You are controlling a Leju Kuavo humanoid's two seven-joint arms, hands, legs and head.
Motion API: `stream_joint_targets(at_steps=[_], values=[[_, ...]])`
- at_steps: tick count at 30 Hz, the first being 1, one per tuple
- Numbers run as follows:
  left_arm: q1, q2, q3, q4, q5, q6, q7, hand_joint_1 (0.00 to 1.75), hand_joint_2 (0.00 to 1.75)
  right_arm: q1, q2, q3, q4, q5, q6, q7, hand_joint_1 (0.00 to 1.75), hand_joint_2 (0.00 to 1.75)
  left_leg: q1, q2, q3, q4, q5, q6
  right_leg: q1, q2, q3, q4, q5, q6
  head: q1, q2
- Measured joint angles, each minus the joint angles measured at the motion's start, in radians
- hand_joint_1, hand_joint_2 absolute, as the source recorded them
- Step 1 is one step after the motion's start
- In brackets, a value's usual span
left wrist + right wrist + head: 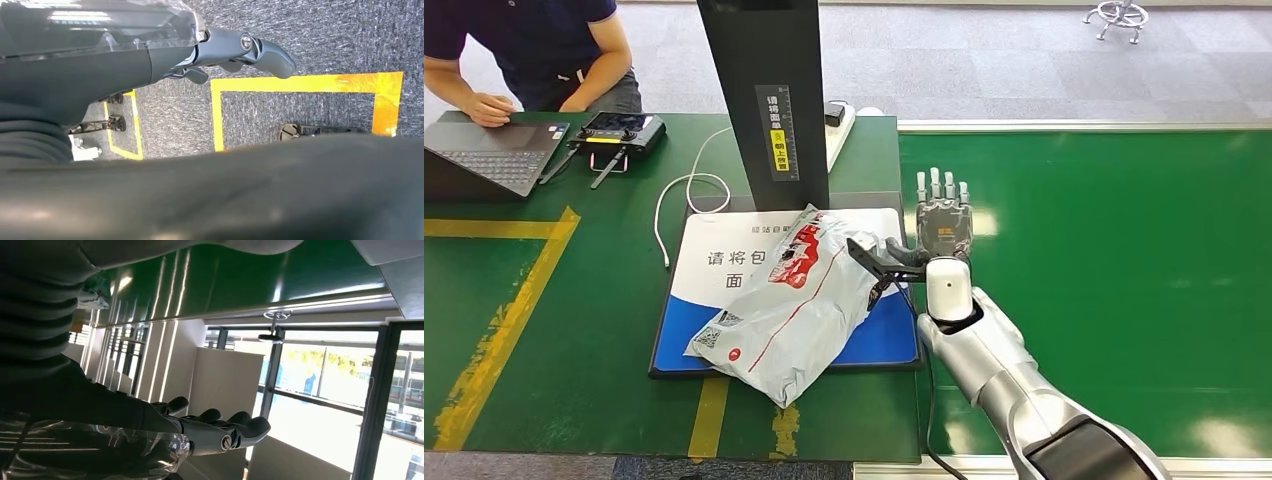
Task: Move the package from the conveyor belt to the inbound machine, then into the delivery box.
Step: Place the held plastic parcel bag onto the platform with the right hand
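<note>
**Package on the scanner pad, right hand just off its 3 o'clock side**

Your package (pixel 789 305), a grey poly mailer with red print and a label near its low corner, lies flat on the blue-and-white pad of the inbound machine (pixel 884 345), in front of the machine's dark upright column (pixel 764 95). Its long axis runs on a diagonal, from about 7 o'clock at the near-left corner, which hangs over the pad's front edge, up to about 1 o'clock by the column's foot. So the conveyor leg looks finished, and the delivery-box leg remains.

From the package, look to 3 o'clock: your right hand (pixel 944 215) hovers there, above the seam between the desk (pixel 574 340) and the conveyor belt (pixel 1114 280). It is just beside the package's upper right edge and apart from it. The fingers are straight and spread, pointing away toward 12 o'clock, and the hand holds nothing. The right wrist view agrees: fingers extended, nothing between them.

Your left hand (pixel 250 52) hangs down over the carpet and the yellow floor tape. Its fingers look loosely extended, with nothing in them. It is the far hand by a wide margin.

You would judge the right hand the one to regrasp, reaching toward 9 o'clock across the mailer's short axis. The film is slack and glossy, so expect it to slide or bunch.

At 10 o'clock on the desk, a person works at a laptop (pixel 494 150) beside a handheld controller (pixel 619 130). A white cable (pixel 686 190) loops near the pad's back-left corner.
</note>
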Motion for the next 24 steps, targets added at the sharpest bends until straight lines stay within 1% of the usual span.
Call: stream_joint_targets(at_steps=[5,9,12,15,24], values=[[0.000,0.000,0.000,0.000,-0.002,0.000,0.000,0.00,0.00,0.000,-0.004,-0.013,-0.005,0.003,-0.002,0.000,0.00,0.00,0.000,0.000,0.000,0.000,0.000,0.000,0.000,0.000,0.000,0.000,0.000,0.000,0.000,0.000],[0.000,0.000,0.000,0.000,-0.003,0.000,0.000,0.00,0.00,0.000,-0.006,-0.017,-0.007,0.005,-0.003,0.004,0.00,1.75,0.000,0.000,0.000,0.000,0.000,0.000,0.000,0.000,0.000,0.000,0.000,0.000,0.000,0.000],[0.000,0.000,0.000,0.000,-0.008,0.000,0.000,0.00,0.00,0.000,-0.012,-0.017,-0.010,0.014,-0.018,0.048,0.00,1.75,0.000,0.000,0.000,0.000,0.000,0.000,0.000,0.000,0.000,0.000,0.000,0.000,0.000,0.000],[0.000,-0.001,0.000,0.000,-0.015,-0.002,-0.003,0.00,0.00,0.001,-0.030,-0.017,-0.023,0.017,-0.043,0.096,0.00,1.75,0.000,0.000,0.000,0.000,0.000,0.000,0.000,0.000,0.000,0.000,0.000,0.000,0.000,0.000],[-0.001,-0.001,0.001,0.000,-0.035,-0.005,-0.009,0.00,0.00,0.017,-0.095,-0.038,-0.078,0.017,-0.149,0.141,0.00,1.75,0.000,0.000,-0.001,0.001,0.000,0.000,0.000,0.000,0.000,0.000,0.001,0.001,0.000,0.000]])
